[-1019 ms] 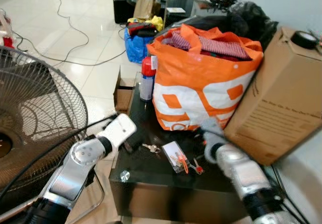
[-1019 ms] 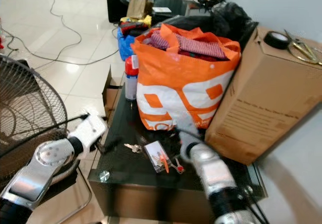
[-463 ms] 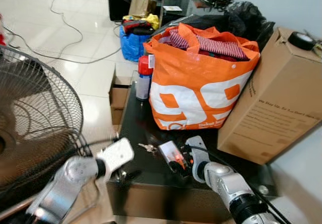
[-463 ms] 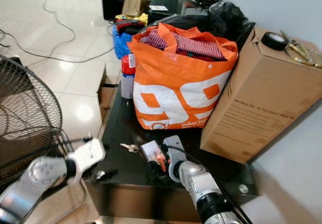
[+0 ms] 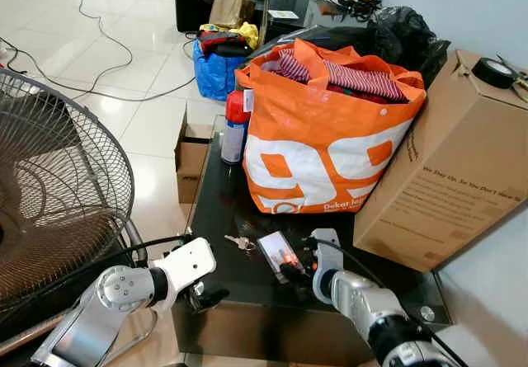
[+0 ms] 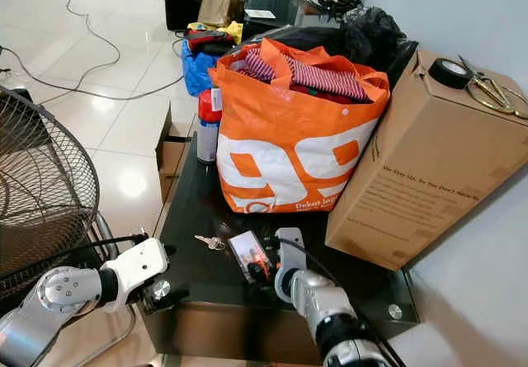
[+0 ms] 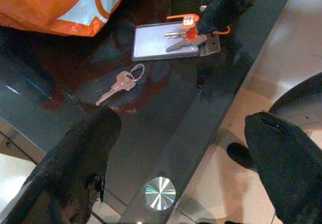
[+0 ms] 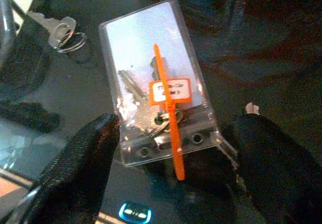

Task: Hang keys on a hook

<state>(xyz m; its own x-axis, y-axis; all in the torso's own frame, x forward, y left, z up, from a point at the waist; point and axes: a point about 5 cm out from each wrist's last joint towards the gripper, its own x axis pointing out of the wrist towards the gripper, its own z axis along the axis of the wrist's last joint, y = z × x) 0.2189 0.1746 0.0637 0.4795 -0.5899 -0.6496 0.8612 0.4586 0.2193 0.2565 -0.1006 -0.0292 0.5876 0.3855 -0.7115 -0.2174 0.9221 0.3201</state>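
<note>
Black glass table [image 5: 219, 210] with orange bag [image 5: 330, 140] on far side, cardboard box [image 5: 450, 169] at right leaning against bag, spray can [image 5: 237, 128] at far left corner of table. Fan [image 5: 58, 194] stands left of table on tiled floor.

Keys [image 8: 153, 121] with orange tag [image 8: 170, 90] lie on clear plastic sleeve [image 8: 156, 83] flat on table, near edge, in front of bag. Loose key [image 7: 121, 84] on small ring lies on glass just left of sleeve, apart from it.

Right gripper [image 8: 173, 171] at near end of sleeve, fingers [image 8: 85, 153] spread wide, one each side of sleeve's near end, orange tag strap running between them; whether pads touch sleeve cannot be told. Not pinching anything.

Left gripper [image 7: 183, 163] hovers at near left corner of table, fingers [image 7: 83, 153] spread apart, holding nothing, pointing toward loose key and sleeve. Round metal disc [image 7: 160, 193] on table corner sits between its fingers in wrist view.

Tape roll [image 6: 451, 72] and scissors [image 6: 493, 95] lie on top of box.
</note>
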